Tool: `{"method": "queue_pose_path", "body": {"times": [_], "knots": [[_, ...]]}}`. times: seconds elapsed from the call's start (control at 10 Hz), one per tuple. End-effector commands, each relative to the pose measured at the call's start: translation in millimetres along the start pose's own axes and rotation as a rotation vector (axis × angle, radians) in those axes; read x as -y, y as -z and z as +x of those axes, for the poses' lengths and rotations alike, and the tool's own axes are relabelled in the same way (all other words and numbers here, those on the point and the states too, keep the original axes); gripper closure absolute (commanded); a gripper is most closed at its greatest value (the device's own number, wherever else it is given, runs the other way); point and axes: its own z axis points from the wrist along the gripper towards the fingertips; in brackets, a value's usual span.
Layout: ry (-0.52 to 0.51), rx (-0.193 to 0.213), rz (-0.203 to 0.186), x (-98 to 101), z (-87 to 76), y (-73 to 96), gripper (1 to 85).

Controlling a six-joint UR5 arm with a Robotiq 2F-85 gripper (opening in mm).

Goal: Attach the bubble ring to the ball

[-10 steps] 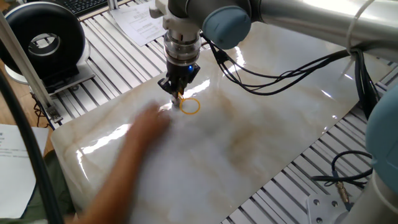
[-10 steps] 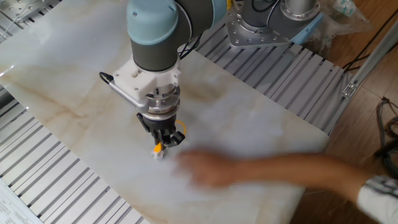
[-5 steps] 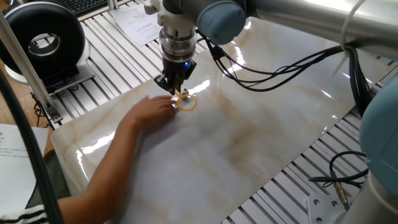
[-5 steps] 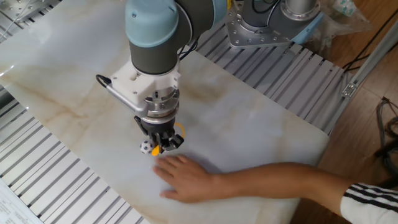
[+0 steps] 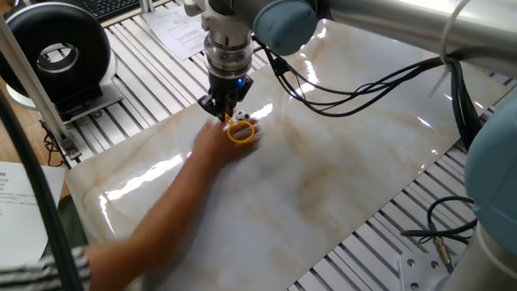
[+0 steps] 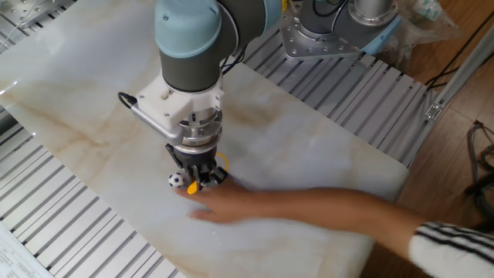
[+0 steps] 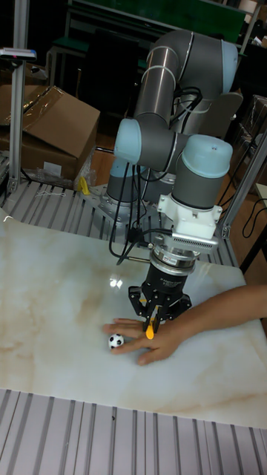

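— Marble-patterned board [image 5: 339,162], glossy, fills most of what I see; go left to right for me, and is any writing readable?

— Upper left of one fixed view I have a large black round device [image 5: 55,50] with a pale mark at its centre, too small for me to read. Next to it along the top edge are printed sheets of paper [image 5: 182,28]; the text is there but I cannot make it out. A keyboard [image 5: 113,8] sits at the very top. No brand is legible on the arm.

— And the middle?

— The gripper [image 5: 225,112] points straight down at the board, jaws pinched on the short handle of the bubble ring [image 5: 241,132], so the yellow hoop lies just right of the fingertips, over the board. In the tall fixed view I see the end of the ring's handle as a yellow sliver [image 7: 150,328] between the fingers.

— Where's the ball?

— The ball [image 7: 116,341] sits on the board just left of the gripper in the tall view, touching the fingertips of a person's hand [image 7: 152,338]. That hand lies flat directly under the gripper, the forearm running off to the right edge.

— Anything in the way?

— The hand itself. In the other fixed view it is motion-blurred [image 6: 231,207], with a striped sleeve [image 6: 451,247] lower right; the ball [image 6: 176,181] is just left of the gripper.
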Motion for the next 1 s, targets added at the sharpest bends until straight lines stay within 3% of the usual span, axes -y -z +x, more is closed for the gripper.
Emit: {"method": "queue_pose_path", "body": {"times": [0.0,0.6,0.9], "knots": [[0.024,0.019,0.008,6.6,-10.4,-7.2,84.3],[0.029,0.021,0.002,5.1,-12.2,-14.9,84.3],[0.047,0.041,0.0,8.7,-15.3,-24.2,84.3]]}}
